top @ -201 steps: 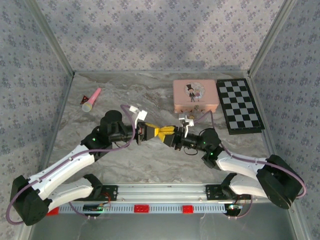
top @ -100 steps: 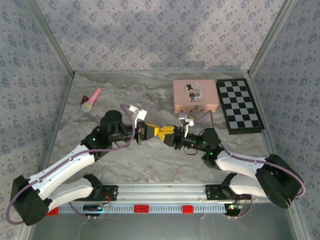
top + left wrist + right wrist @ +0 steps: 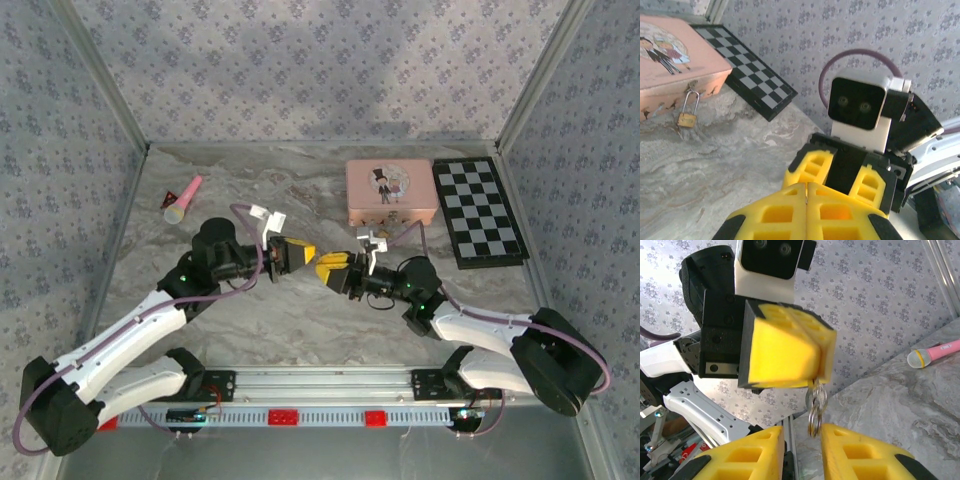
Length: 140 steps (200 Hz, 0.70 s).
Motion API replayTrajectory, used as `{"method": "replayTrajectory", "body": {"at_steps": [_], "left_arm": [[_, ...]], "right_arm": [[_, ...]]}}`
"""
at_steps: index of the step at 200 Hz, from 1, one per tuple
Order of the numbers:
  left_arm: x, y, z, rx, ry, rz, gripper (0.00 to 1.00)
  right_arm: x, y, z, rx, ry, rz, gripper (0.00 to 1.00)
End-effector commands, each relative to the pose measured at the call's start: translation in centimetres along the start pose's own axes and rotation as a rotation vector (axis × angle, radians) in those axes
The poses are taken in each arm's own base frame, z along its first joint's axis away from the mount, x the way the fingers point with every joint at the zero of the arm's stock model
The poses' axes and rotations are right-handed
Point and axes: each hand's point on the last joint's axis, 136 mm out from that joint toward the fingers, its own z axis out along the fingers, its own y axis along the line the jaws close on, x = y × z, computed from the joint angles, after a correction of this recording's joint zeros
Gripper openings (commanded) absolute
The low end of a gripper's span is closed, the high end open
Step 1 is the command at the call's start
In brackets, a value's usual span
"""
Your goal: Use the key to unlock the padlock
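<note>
**Desk:** Entry one, fingers?

**Operator:** Left gripper [image 3: 806, 191]: yellow fingers clenched tip to tip. From the right wrist view I see small silver split rings [image 3: 814, 407] dangling beneath them, so I judge the key is pinched there, though I cannot make out its head or blade. Right gripper [image 3: 801, 434]: fingers released and apart, with the rings hanging down to the gap between them.

**Desk:** Entry two, the lock?

**Operator:** Tiny brass-gold padlock with a thin silver shackle [image 3: 686, 119]: hooked through the front clasp of the pink rectangular tin with a cartoon couple on its lid [image 3: 670, 55], low against the marbled tabletop [image 3: 740, 165], well apart from both grippers. Black-and-white chequered board [image 3: 747, 82]: just beside the tin.

**Desk:** Entry three, hazards?

**Operator:** I list three:
- If my left lets go before the right has closed, the key drops to the tabletop.
- If the right closes on the rings alone, the key swings loose and will not line up with the keyhole.
- The padlock hangs free, so pushing on it may only swing it or shift the tin
</note>
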Motion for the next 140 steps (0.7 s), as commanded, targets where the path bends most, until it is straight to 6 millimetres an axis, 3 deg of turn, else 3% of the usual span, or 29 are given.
{"method": "replayTrajectory", "body": {"at_steps": [1, 86, 140], "left_arm": [[-0.8, -1.4, -0.2, 0.067, -0.028, 0.009, 0.0], [-0.1, -1.0, 0.0, 0.061, 0.0, 0.002, 0.0], [0.6, -1.0, 0.4, 0.073, 0.04, -0.005, 0.0]], "right_arm": [[-1.3, 1.6, 0.7, -0.065, -0.018, -0.03, 0.27], [-2.0, 1.0, 0.2, -0.022, -0.057, -0.051, 0.39], [-2.0, 0.8, 0.3, -0.007, -0.056, -0.048, 0.38]]}}
